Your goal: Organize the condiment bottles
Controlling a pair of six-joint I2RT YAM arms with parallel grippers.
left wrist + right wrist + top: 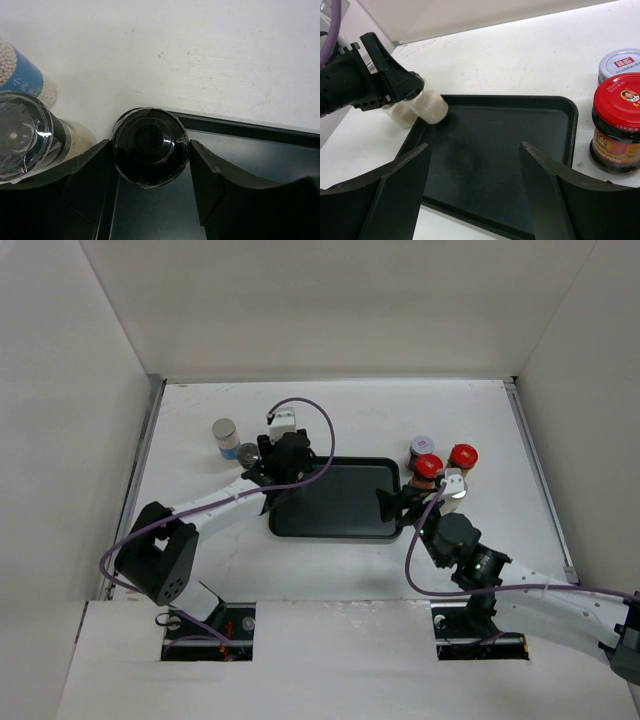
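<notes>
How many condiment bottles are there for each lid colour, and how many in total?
Red-lid jars: 2
Silver- or grey-lid jars: 2
Clear-cap grinder: 1
Black-cap bottle: 1
Total: 6

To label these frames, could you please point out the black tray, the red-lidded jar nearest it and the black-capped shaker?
black tray (490, 150), right wrist view, bare floor.
red-lidded jar (619, 102), right wrist view, lid top.
black-capped shaker (150, 147), left wrist view, cap top.
</notes>
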